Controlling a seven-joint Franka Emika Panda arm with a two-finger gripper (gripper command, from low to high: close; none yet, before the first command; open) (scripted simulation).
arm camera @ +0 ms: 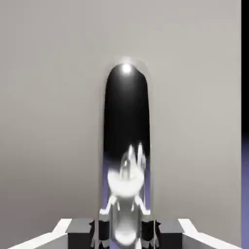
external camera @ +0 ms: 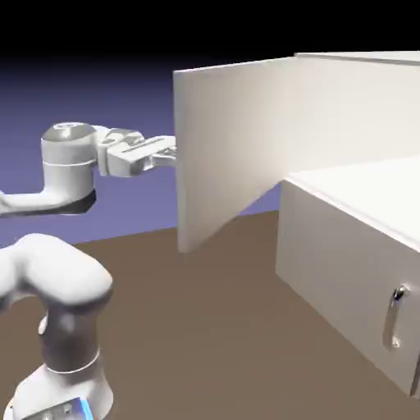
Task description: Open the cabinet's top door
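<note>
- the white arm (external camera: 57, 279) rises at the exterior view's lower left, elbow folded high.
- the wrist lies level, pointing right.
- the gripper (external camera: 168, 151) has its fingers (arm camera: 104, 228) clamped tight, almost fully closed.

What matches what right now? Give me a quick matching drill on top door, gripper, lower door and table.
Things:
1. top door
2. gripper
3. lower door
4. table

States:
A. brown and bare
B. shut, with a vertical handle
C. swung wide open
D. closed on the top door's handle

Pairs: 1-C, 2-D, 3-B, 4-A
</note>
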